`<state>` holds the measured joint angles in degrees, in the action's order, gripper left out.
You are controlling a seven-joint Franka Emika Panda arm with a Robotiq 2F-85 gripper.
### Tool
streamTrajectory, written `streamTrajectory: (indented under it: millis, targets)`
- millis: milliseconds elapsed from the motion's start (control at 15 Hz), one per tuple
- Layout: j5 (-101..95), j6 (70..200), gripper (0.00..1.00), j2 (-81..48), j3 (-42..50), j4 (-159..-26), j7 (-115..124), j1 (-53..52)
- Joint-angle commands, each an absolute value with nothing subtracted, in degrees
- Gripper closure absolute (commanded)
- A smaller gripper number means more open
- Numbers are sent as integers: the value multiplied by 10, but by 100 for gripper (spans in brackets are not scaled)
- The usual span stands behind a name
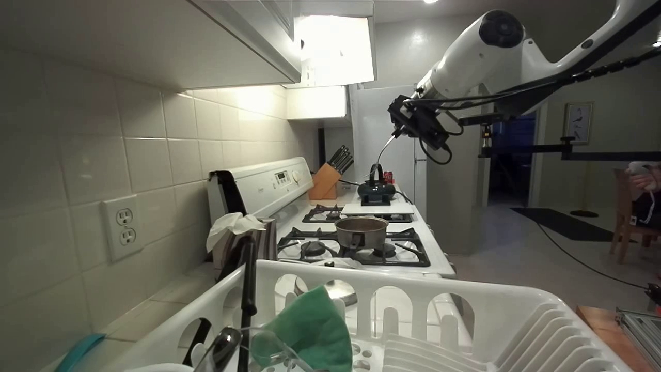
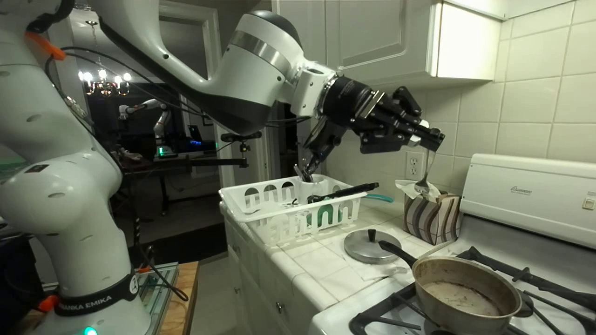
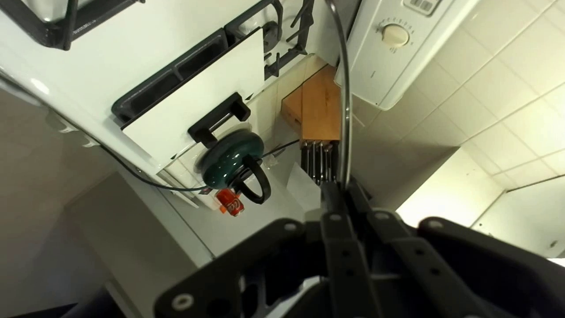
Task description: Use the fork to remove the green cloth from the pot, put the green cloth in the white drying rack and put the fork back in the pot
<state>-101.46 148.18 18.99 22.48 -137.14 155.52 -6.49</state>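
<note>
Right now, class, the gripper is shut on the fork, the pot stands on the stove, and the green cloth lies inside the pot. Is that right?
One part is wrong: both exterior views show the green cloth in the white drying rack, not inside the pot. The rest holds: the gripper is shut on the fork, and the pot stands on the stove.

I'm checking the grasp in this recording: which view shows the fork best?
An exterior view, where the fork hangs from the gripper with its tines visible. Seen from farther off in an exterior view, the fork is only a thin curve. The wrist view shows its handle close up, tines out of frame.
</note>
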Motion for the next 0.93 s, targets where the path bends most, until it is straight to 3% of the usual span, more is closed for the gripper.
streamTrajectory:
  millis: [0,333,467,867]
  targets:
    - [-1017,1508,99,198,299,-1377,1569,-103]
    - [-1024,1597,99,137,420,-1348,1583,-163]
    - [-1021,1567,94,163,391,-1369,1551,-142]
    - [-1033,1539,99,123,393,-1352,1563,-136]
